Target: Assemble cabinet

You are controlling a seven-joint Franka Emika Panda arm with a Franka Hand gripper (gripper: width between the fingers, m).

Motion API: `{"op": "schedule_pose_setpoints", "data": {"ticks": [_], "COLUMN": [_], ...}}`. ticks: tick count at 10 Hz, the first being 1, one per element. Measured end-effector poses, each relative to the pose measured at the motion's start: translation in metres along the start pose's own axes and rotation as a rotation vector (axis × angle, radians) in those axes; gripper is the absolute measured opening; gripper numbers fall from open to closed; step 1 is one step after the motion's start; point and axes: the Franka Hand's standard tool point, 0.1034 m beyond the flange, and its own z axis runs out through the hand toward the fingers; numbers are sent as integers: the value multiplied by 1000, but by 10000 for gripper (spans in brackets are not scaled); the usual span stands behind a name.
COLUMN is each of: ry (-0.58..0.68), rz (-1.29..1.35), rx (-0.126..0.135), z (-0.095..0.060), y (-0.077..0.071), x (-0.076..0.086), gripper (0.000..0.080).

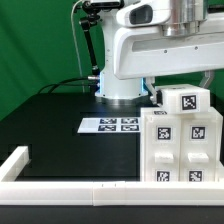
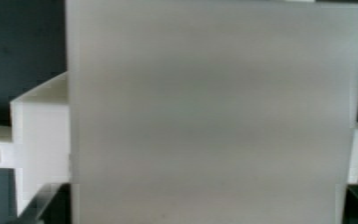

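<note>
The cabinet [image 1: 182, 140] is a white blocky box with black-and-white tags, standing at the exterior view's right near the front rail. A small tagged white piece [image 1: 186, 100] sits on its top. My arm [image 1: 160, 45] reaches over it from the back, and the hand is at the small tagged piece. In the wrist view a flat grey-white panel [image 2: 211, 110] fills almost the whole picture, very close and blurred. A white block [image 2: 41, 130] shows beside it. My fingers show at the bottom corners, gripping the panel, which is the small tagged piece.
The marker board [image 1: 110, 124] lies flat on the black table in front of the arm's base [image 1: 118, 88]. A white rail frame [image 1: 70, 186] edges the table at the front and the exterior view's left. A green backdrop stands behind.
</note>
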Motion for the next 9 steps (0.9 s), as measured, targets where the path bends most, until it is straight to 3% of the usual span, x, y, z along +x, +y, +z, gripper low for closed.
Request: {"op": "schedule_pose_setpoints", "data": {"ticks": [9], "ry": [5], "rz": [24], "rx": [0], "z": [0], "y": [0], "x": [0], "gripper": [560]}}
